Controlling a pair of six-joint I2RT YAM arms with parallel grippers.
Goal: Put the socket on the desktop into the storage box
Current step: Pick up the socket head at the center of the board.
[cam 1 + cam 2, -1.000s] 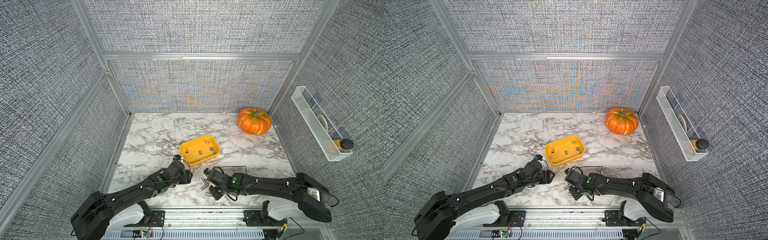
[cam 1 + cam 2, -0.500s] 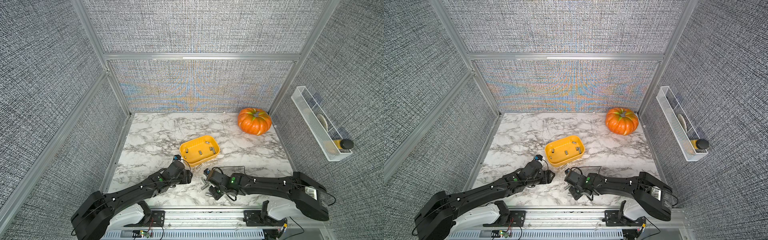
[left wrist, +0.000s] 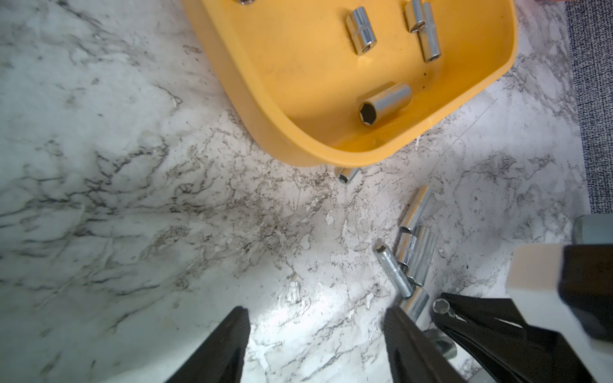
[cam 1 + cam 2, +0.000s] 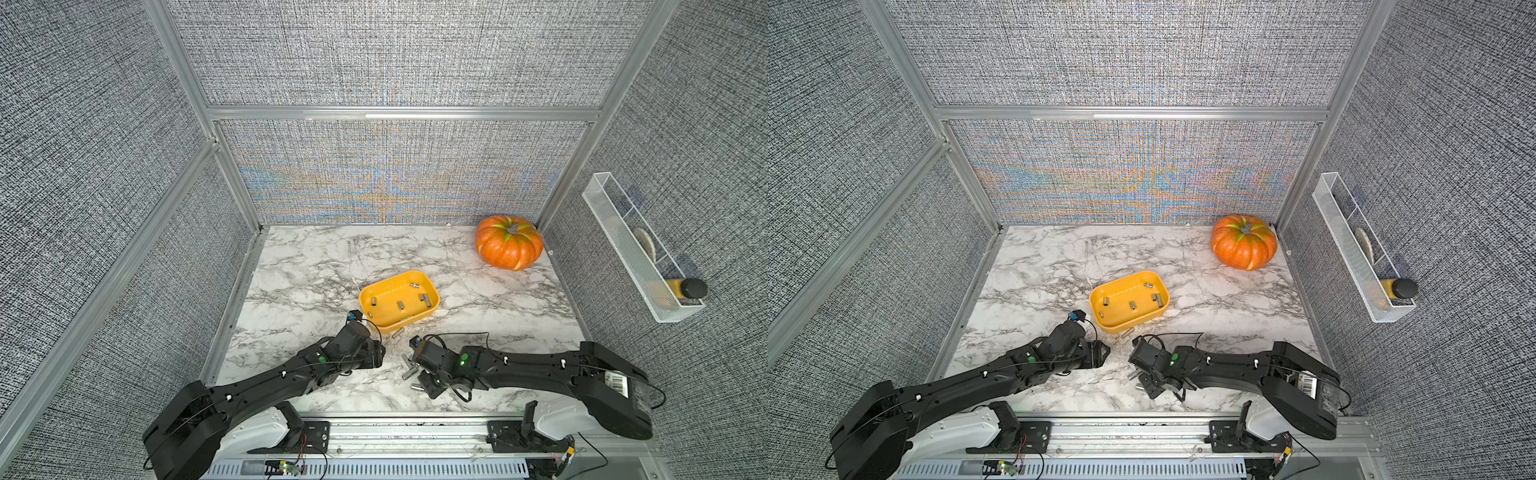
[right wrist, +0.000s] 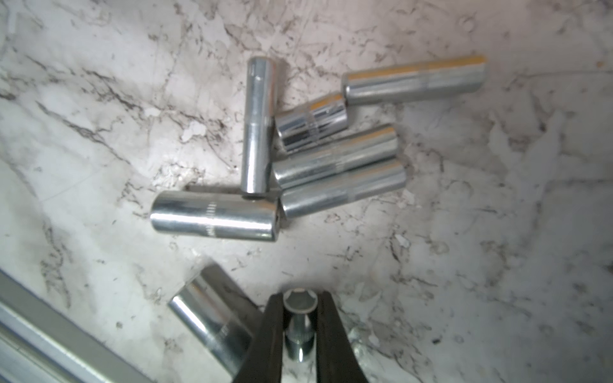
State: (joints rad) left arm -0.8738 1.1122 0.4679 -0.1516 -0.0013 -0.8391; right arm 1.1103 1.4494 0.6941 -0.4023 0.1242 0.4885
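Observation:
The yellow storage box [image 4: 384, 327] [image 4: 1115, 329] sits mid-desktop [image 4: 316, 266] with several chrome sockets inside. More sockets lie loose in a cluster [image 5: 335, 165] [image 3: 414, 245] in front of it, and a small one rests against its front wall [image 3: 346, 174]. My right gripper [image 5: 300, 301] [image 4: 411, 365] is at that cluster, shut on a small socket [image 5: 300, 318] whose hex mouth points outward [image 3: 440, 306]. A larger socket [image 5: 212, 318] lies beside its fingers. My left gripper [image 3: 315, 315] [image 4: 380, 349] hangs open over bare marble to the left, nothing between its fingers.
An orange pumpkin [image 4: 509, 243] stands in the back right corner. A white wire basket [image 4: 636, 257] with a dark-capped bottle [image 4: 685, 288] hangs on the right wall. Aluminium rails [image 4: 374, 419] frame the desktop; the two gripper heads are close together near the front.
My right gripper's fingers have closed onto the small socket. Both arms have stayed almost where they were.

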